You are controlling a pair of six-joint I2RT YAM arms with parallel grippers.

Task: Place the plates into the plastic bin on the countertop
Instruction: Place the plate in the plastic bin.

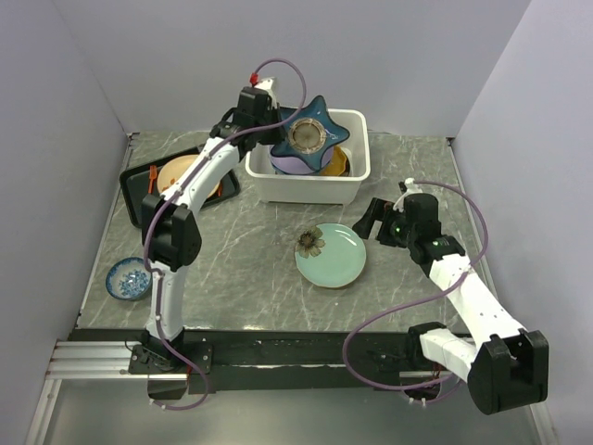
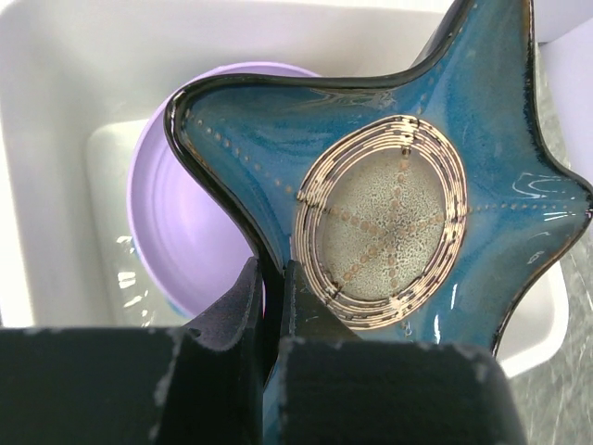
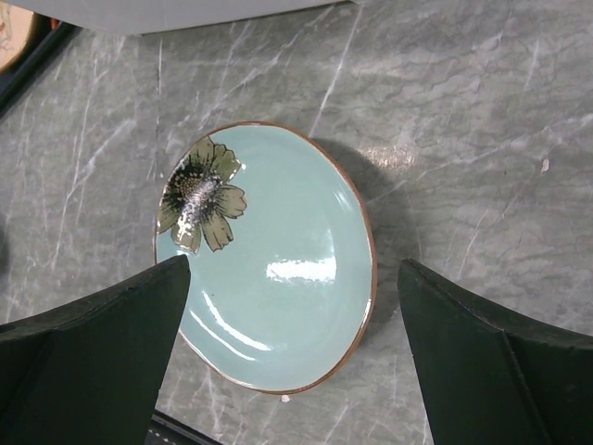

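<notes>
The teal-blue star-shaped plate (image 2: 389, 213) is pinched by its rim in the left tool (image 2: 273, 297), jaws clenched tight on it. It's held tilted over the white plastic bin (image 1: 306, 190), right above a lilac plate (image 2: 185, 232) lying inside, and a bit of orange plate (image 1: 340, 163) can be spotted in there too. The right tool (image 3: 292, 324) is spread wide with nothing gripped, hung over the pale green flower plate (image 3: 278, 269), which is laid flat on the grey worktop (image 1: 241, 260) just in front of the bin.
</notes>
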